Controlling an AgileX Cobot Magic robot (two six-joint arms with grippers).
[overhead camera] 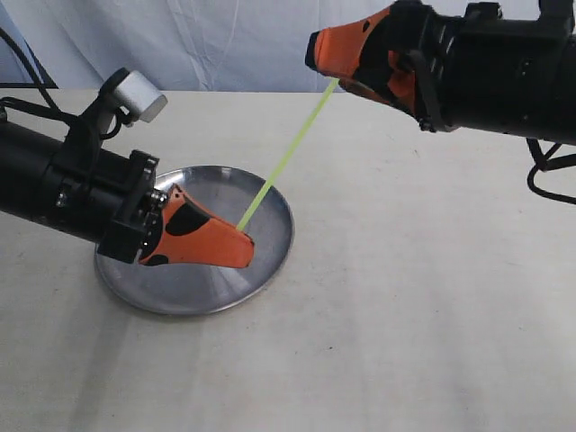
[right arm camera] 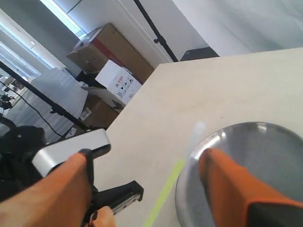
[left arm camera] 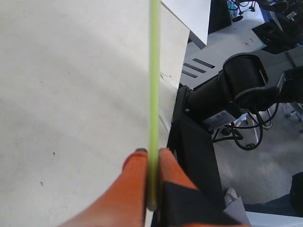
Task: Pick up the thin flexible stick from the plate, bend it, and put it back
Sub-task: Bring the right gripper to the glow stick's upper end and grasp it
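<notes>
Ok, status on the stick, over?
Left gripper shut on stick, lower end, above the plate. Right gripper open around its upper end. Stick straight, not yet bent. Nothing in the way.

the only lettering that can be made out is in the right wrist view, on a white carton [right arm camera: 118, 80] standing among brown boxes in the room. its side face carries a red "x", followed by a few smaller red characters too small to read. just beside them is a short row of black pictograms, too blurred to tell apart. in the left wrist view a small pale sticker [left arm camera: 216, 116] sits on a black arm base [left arm camera: 208, 97]; its print is illegible.
</notes>
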